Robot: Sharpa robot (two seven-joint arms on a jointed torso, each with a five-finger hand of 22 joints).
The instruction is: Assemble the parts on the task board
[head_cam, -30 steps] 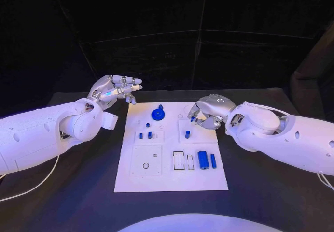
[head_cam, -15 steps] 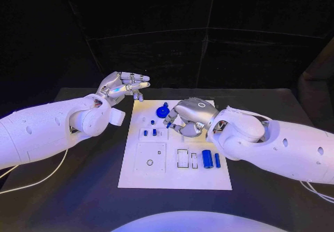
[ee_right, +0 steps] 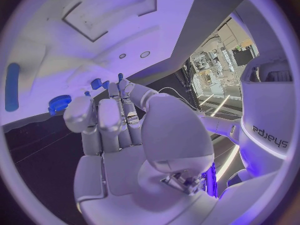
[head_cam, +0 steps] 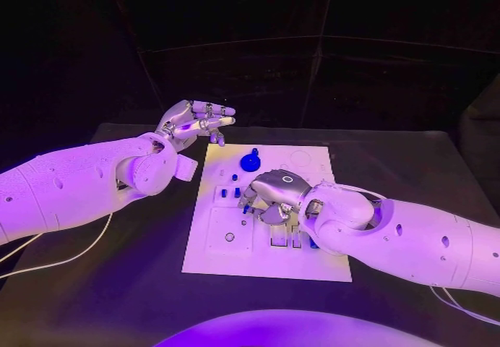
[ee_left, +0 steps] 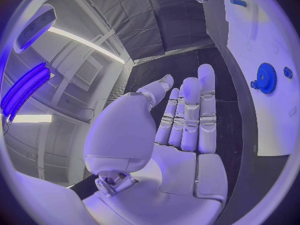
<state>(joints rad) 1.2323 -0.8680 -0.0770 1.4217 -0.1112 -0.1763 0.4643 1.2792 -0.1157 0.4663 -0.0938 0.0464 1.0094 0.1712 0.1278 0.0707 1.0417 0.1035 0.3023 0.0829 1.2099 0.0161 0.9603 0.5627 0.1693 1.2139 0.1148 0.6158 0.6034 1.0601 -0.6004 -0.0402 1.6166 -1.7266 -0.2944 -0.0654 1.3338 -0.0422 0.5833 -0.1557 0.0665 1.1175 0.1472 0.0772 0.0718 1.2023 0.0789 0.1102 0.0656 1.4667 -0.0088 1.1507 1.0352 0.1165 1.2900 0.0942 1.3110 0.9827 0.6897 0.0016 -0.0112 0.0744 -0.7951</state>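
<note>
Right silver many-fingered hand (head_cam: 273,195) has moved from the far right part of the white rectangular task board (head_cam: 313,267) to its centre, now beside the small blue upright pegs (head_cam: 236,193); its fingers are curled, and they hold a small blue peg. Left silver hand (head_cam: 196,121) stays lifted beyond the board's far-left corner, fingers apart, empty. Blue toothed gear part (head_cam: 250,162) sits at the far end.

Step looks like a peg insertion: bring the held peg to the square plate's small hole, lower it in.

Readable text: "sharpa" on the right arm.
</note>
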